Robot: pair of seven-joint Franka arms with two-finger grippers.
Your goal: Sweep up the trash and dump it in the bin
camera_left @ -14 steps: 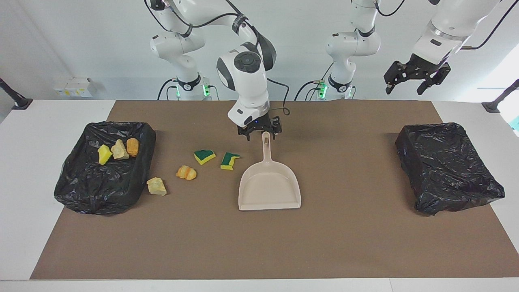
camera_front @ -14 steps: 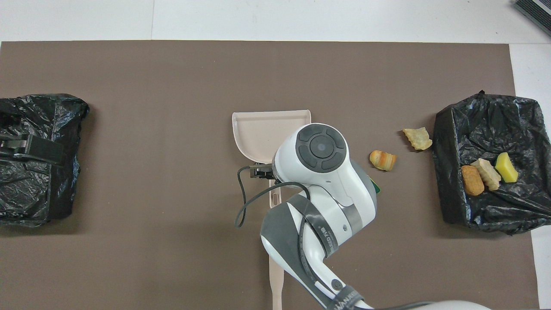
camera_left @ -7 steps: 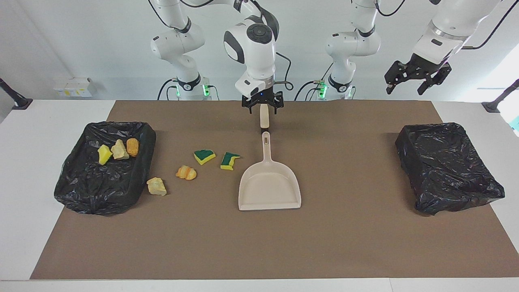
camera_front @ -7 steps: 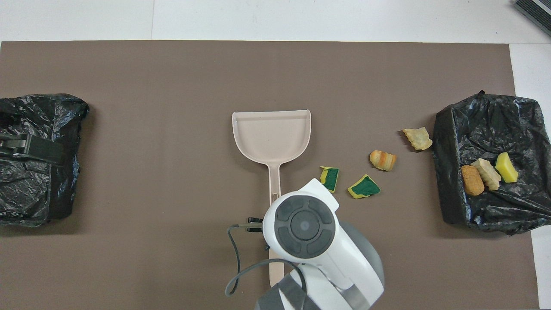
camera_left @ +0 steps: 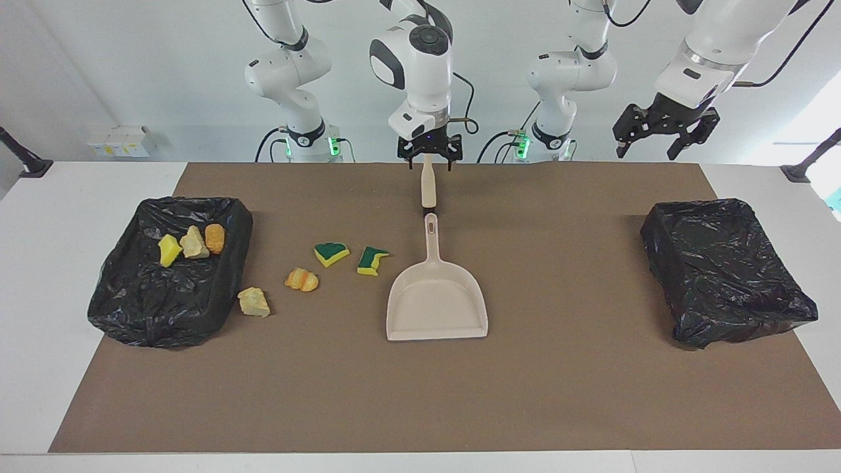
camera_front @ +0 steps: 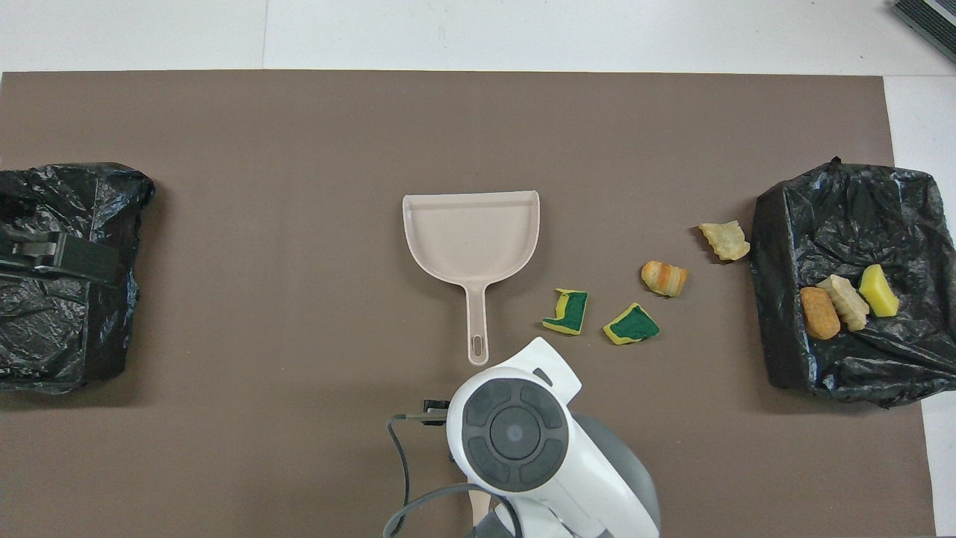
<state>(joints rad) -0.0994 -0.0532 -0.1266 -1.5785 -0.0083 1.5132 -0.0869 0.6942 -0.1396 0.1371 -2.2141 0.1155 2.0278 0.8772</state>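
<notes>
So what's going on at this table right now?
Two robot arms are clearing trash. Three scraps lie in the bin at the right arm's end; four more lie on the mat beside it. The dustpan sits empty mid-table. The right pincer hangs open over a beige stick, holding nothing. The left pincer waits open over the other bin.

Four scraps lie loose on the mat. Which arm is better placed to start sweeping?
Probably the right. The right gripper hangs open over the beige handle beside the dustpan, and the loose scraps lie toward that arm's end. The left gripper is up over the other end's bin.
</notes>
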